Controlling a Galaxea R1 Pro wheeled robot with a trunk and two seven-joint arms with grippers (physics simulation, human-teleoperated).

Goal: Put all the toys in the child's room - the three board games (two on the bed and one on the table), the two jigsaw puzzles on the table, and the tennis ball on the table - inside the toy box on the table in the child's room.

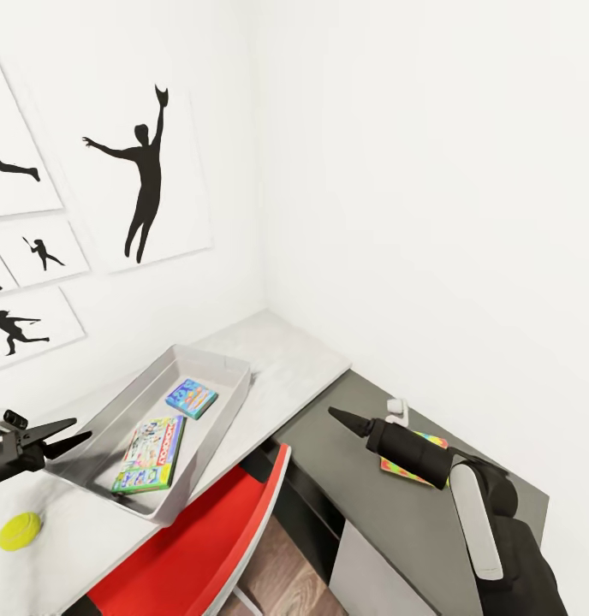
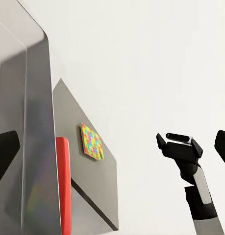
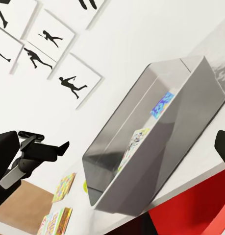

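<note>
Two board games (image 1: 151, 453) lie in the toy box (image 1: 211, 433). Tennis ball (image 1: 19, 530) and jigsaw (image 1: 414, 458) wait on your desk (image 1: 303, 364). Left hand (image 1: 62, 435) spread, empty; right hand (image 1: 339, 416) the same.

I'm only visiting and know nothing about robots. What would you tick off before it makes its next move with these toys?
1. Toy box sits open on the light grey table: ok.
2. Monopoly box and small blue game box lie flat inside it: ok.
3. Left gripper open and empty: ok.
4. Right gripper open and empty, above the dark desk part: ok.
5. Tennis ball in the toy box: not ok, it lies on the table near the left gripper.
6. Jigsaw puzzle in the toy box: not ok, it lies on the dark desk part under the right arm.
</note>
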